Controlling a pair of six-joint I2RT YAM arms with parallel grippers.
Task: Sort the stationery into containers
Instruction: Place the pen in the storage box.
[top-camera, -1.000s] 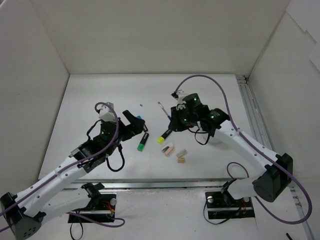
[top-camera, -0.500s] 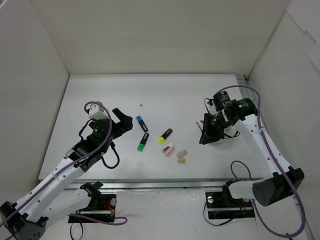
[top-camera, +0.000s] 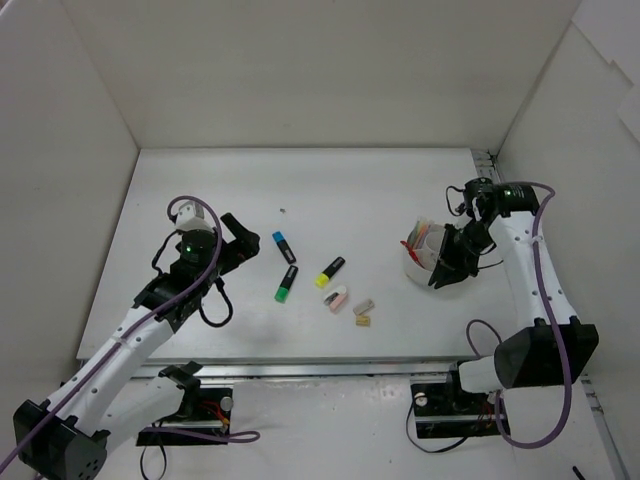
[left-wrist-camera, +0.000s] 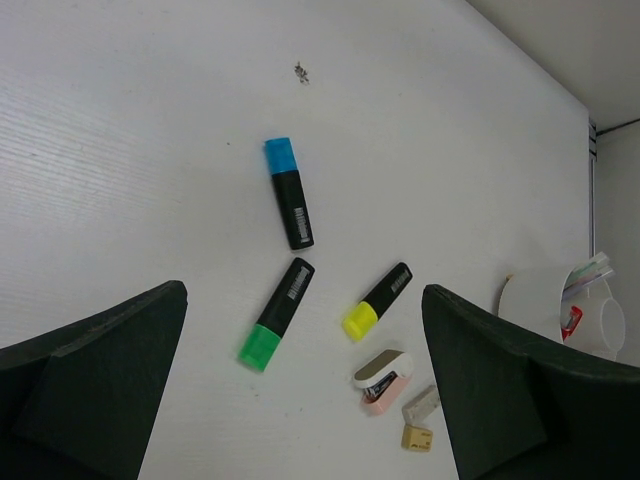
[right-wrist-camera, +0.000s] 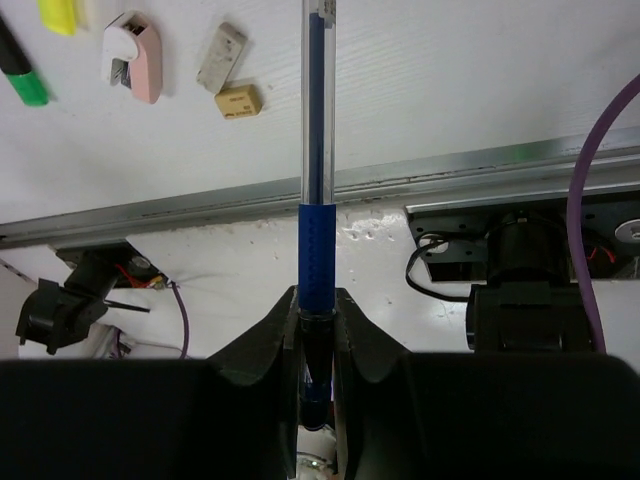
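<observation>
Right gripper (right-wrist-camera: 317, 308) clamped on blue pen (right-wrist-camera: 317, 150), tub (top-camera: 416, 264) just beside it. Step looks like pen drop-off. Next: get tip over tub, release. Left gripper (top-camera: 244, 238) wide open, holding nothing.

My left arm (top-camera: 130, 340) reaches forward and to the right from its base, and its gripper (top-camera: 245, 240) has the jaws spread wide. My right arm (top-camera: 535, 270) runs up the right side with the wrist folded back toward me. Its gripper (right-wrist-camera: 315, 300) is pinched tight on a pen (right-wrist-camera: 316, 130).
</observation>
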